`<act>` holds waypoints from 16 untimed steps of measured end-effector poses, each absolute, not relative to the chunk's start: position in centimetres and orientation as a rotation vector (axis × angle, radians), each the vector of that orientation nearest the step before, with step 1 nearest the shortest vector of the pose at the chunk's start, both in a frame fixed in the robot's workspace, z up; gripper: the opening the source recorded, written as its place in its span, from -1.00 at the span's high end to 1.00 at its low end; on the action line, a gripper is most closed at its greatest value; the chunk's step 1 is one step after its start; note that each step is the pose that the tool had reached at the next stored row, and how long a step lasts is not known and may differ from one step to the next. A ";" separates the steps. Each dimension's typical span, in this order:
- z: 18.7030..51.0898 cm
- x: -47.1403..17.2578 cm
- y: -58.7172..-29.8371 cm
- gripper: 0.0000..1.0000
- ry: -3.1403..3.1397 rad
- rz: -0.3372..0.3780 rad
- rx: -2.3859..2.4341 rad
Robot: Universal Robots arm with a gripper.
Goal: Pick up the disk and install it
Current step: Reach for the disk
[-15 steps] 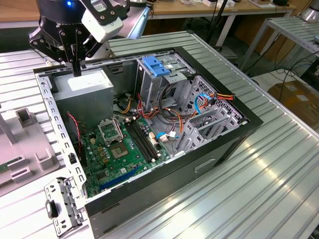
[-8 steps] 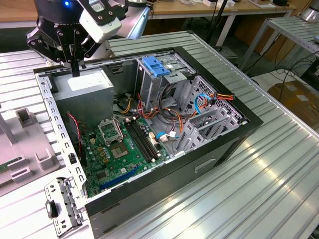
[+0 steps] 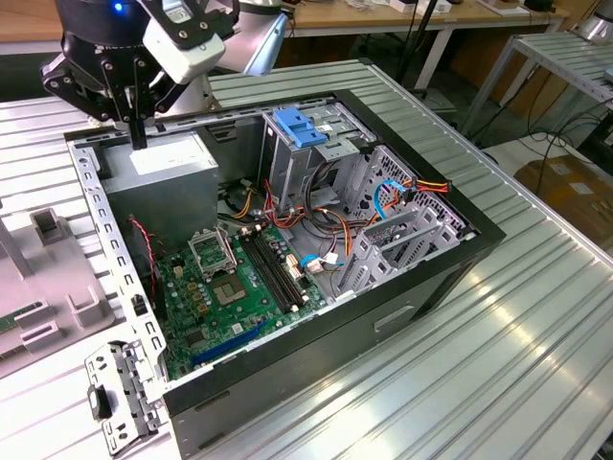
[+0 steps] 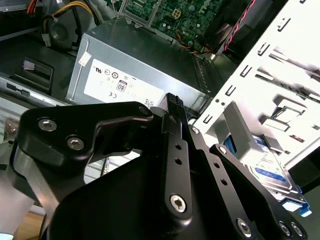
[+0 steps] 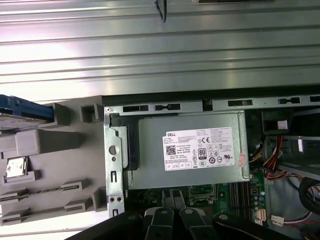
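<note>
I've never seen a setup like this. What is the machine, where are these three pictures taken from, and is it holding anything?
It is a robot arm ending in a gripper. One picture comes from a camera standing off the arm; the other two ride near its wrist. On the ribbed metal table lies an open computer case. The gripper hangs above its grey power-supply box. The disk, blue-edged, sits in a grey holder beside the case, not held.

disk (image 5: pixel 22 107) cut off @ edge, first wrist view
</note>
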State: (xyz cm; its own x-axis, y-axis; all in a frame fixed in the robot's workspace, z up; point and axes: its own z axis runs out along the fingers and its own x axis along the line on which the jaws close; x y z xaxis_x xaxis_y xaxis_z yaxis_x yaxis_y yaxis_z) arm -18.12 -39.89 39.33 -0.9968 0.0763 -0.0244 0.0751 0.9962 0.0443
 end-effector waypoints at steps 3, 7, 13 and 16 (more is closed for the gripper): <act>39.3 -18.3 -39.9 0.79 3.113 0.068 0.118; 39.3 -18.5 -39.9 0.79 3.112 0.068 0.118; 39.3 -19.2 -39.9 0.79 3.112 0.068 0.118; 39.3 -19.5 -39.9 0.79 3.112 0.068 0.118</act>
